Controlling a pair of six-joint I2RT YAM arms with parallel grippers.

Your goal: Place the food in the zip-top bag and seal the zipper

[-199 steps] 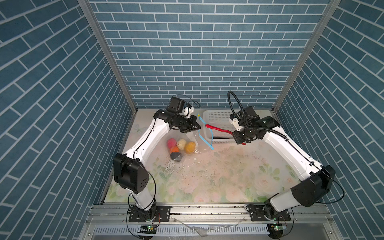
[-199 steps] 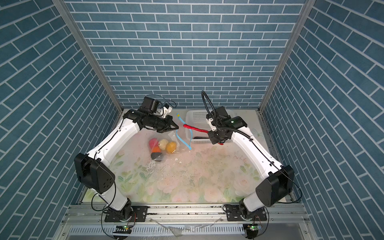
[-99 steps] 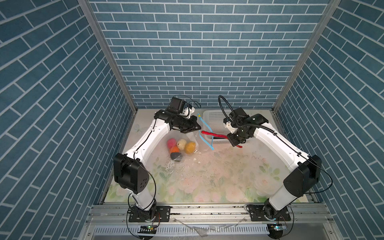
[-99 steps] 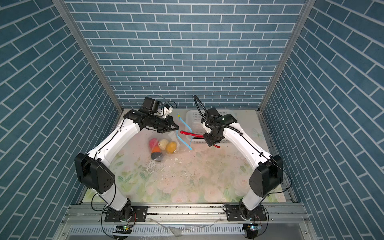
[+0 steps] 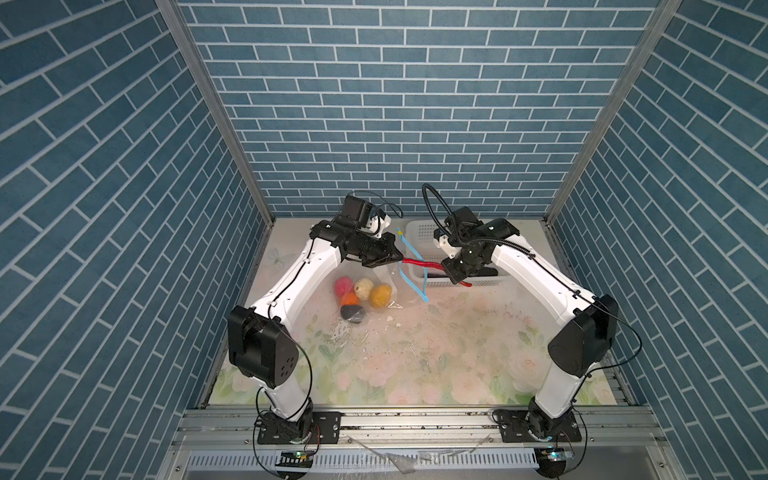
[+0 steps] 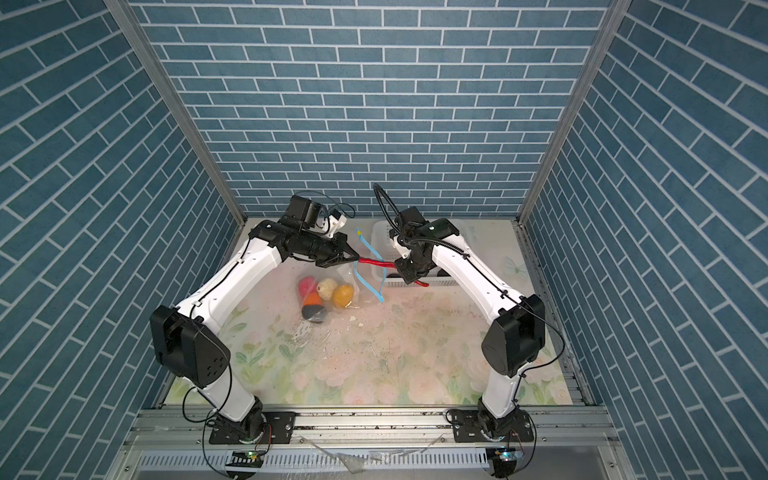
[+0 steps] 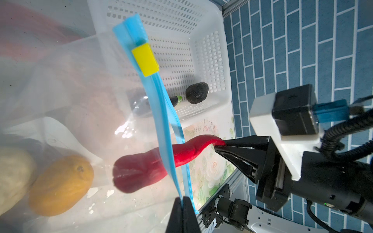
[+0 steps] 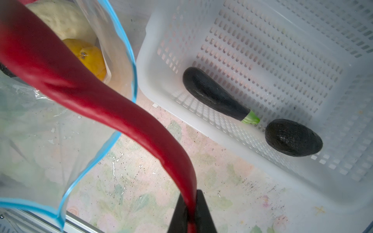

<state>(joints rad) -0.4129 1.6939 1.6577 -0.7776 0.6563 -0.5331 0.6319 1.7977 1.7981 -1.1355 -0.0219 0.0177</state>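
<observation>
Blue-brick walls (image 5: 374, 104), floral mat (image 5: 415, 353); L claw (image 7: 183, 201) pinches zipper (image 7: 161, 113), R claw (image 8: 190, 198) pinches chilli (image 8: 121, 109).

Left end effector (image 5: 400, 260), right end effector (image 5: 447, 267), clamped

Blue brick walls (image 5: 395, 104) stood behind the left claw (image 5: 400, 260) and at both sides; a flowery table top (image 5: 436, 353) lay under it; a grey metal rail (image 5: 415, 420) edged the table.
</observation>
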